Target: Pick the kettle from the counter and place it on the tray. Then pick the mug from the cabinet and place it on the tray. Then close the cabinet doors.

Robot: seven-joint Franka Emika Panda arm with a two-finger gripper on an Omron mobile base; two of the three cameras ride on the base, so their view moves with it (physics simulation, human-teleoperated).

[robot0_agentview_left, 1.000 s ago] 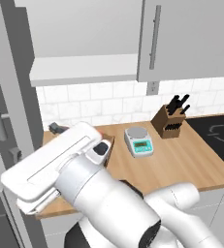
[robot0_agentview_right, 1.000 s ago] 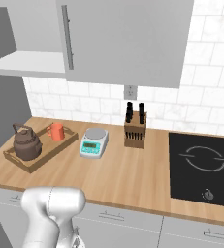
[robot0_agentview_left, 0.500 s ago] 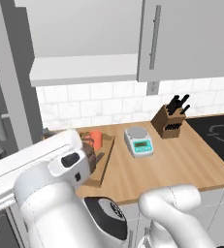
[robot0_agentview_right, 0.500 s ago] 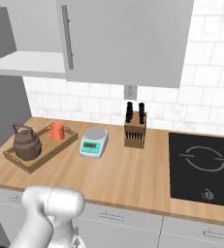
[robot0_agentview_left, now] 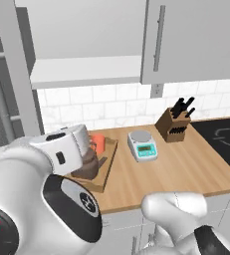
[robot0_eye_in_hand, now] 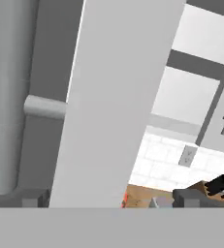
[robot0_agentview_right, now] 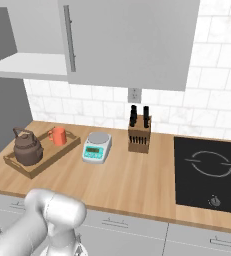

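Kettle and mug sit together on the tray at the counter's left end, unmoved since a second ago. Scale and knife block stand to their right. Since then the white arm has swung left and lower, uncovering the tray in the left base view. End effector fingers spread wide, facing an open cabinet door.
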